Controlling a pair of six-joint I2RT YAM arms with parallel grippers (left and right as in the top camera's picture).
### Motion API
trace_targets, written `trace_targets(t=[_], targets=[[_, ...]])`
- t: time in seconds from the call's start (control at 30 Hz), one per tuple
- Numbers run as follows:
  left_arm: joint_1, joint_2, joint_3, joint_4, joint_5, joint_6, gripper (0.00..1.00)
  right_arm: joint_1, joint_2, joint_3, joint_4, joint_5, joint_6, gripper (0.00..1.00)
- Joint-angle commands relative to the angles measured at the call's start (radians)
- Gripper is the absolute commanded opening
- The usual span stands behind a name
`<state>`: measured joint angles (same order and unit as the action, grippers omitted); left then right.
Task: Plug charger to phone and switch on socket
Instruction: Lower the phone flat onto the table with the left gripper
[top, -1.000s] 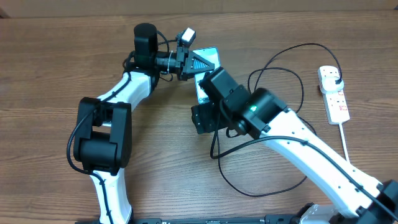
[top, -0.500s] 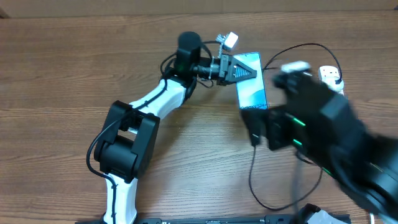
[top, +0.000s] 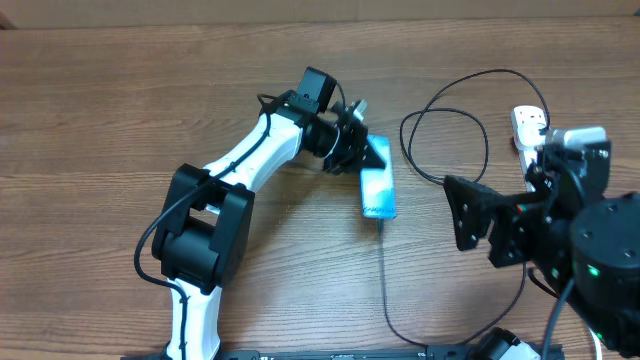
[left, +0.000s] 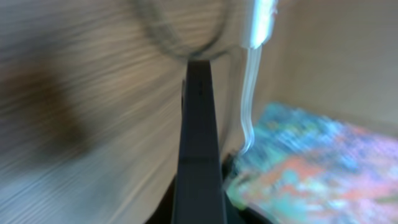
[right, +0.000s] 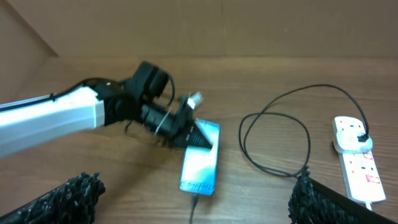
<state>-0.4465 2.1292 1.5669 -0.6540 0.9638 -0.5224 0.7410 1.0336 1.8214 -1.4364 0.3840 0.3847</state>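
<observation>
your left gripper (top: 368, 155) sits at the top end of the phone (top: 377, 192), probably to steady it; too blurred to tell if it pinches. the charger (top: 383, 270) reaches the phone's bottom end. your right gripper (top: 458, 212) is spread wide, held high above the table.

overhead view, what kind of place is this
Probably a robot test bench rather than a home: a wood-grain table, a plain brown wall behind it, and a phone, charger and socket laid out.
</observation>
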Motion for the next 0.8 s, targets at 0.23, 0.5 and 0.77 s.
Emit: trace_targets(t=[0.23,0.5,0.77], targets=[[0.055,-0.016,0.117,-0.402,-0.396,0.303,0.04,-0.002,0.066,-0.153,0.135,0.031,0.083,1.00],[0.067,-0.016,0.116,-0.226,-0.479,0.201,0.04,-0.002,0.237,-0.196,0.145,0.009,0.239,1.00],[0.125,-0.015,0.063,-0.201,-0.356,0.192,0.04,-0.002,0.278,-0.196,0.145,0.005,0.274,1.00]])
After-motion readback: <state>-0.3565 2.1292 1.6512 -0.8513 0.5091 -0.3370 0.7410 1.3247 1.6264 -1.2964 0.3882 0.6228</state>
